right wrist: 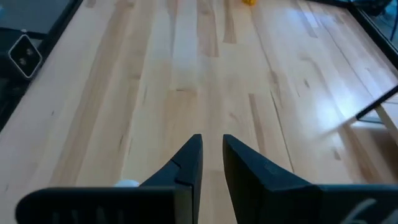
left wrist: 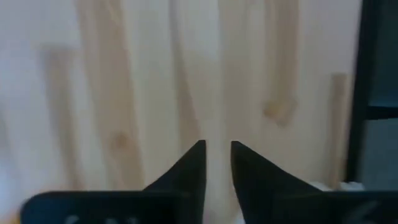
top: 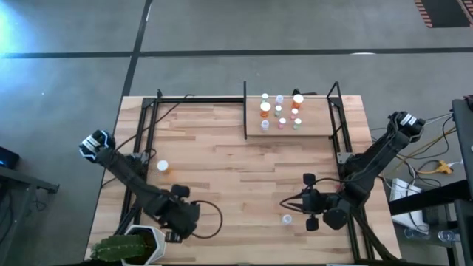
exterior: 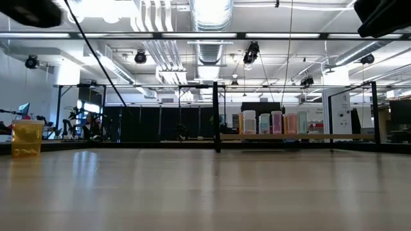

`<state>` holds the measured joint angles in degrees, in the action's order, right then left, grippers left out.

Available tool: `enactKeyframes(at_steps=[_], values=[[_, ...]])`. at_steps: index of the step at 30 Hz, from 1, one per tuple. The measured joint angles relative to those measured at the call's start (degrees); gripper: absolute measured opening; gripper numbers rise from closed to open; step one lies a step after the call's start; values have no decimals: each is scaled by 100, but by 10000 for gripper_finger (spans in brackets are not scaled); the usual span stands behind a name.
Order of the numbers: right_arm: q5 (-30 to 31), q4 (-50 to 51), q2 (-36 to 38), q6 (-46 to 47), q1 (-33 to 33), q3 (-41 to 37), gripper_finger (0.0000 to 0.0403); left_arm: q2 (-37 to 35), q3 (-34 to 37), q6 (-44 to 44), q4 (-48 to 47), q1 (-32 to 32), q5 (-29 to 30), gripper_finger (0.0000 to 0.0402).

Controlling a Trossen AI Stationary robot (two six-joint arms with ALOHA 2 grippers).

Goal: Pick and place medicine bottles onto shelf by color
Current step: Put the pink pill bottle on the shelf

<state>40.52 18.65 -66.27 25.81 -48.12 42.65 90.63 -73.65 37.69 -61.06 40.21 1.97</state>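
The table (top: 222, 177) is made of light wood boards with long pale stripes, and thin black rods run round its edges. It stands on a grey floor with dark lines. In the low view the room behind has white pipes, lamps on the ceiling and black frames.

The shelf (top: 318, 127) is a flat wood part at the upper middle of the high view, with a black bar on its left side. About ten small round medicine bottles (top: 279, 112) with white caps stand on it in a bunch.

One orange bottle (top: 163, 168) stands alone at the left of the table. A tiny clear bottle (top: 287, 219) stands at the lower right.

The left gripper (top: 194, 216) is at the lower left, near a green plant (top: 118, 250) in a white pot. Its two dark pointed fingers (left wrist: 189, 167) have a thin gap and hold nothing.

The right gripper (top: 308, 199) is at the lower right, just beside the clear bottle but not on it. Its fingers (right wrist: 186, 163) are almost together, with nothing between them
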Motion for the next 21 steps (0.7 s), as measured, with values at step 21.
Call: enactKeyframes(at_steps=[21], values=[[-56,-1066,-390,-336,-144,-253,54,11,1112,1919,-409,566,-412,164]])
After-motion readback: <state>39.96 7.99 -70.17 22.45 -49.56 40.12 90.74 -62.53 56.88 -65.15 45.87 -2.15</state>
